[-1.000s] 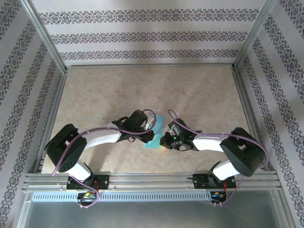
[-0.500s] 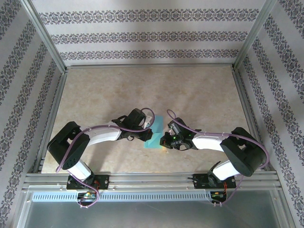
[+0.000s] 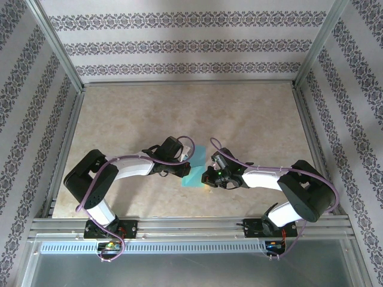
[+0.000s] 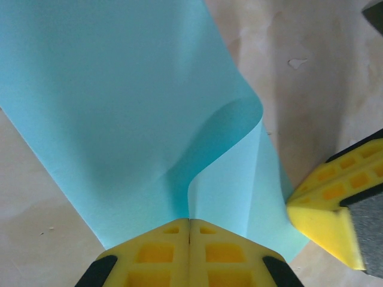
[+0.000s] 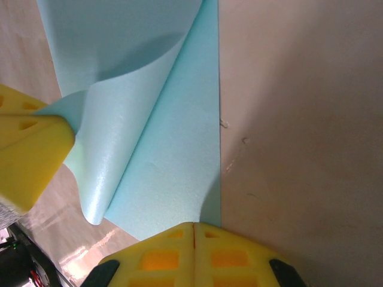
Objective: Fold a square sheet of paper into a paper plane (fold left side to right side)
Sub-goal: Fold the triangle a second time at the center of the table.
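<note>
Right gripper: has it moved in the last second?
No. The right gripper sits at the right edge of the paper, same spot out on the table.

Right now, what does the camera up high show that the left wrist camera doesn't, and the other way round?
Top camera: the left arm and right arm whole, bending in from their bases, plus the patterned walls and the wide table. Left wrist camera: up close, the left gripper pinching a lifted edge of the square sheet of paper, which curls over itself. Both: the teal paper on the table, with the right gripper right beside it.
</note>
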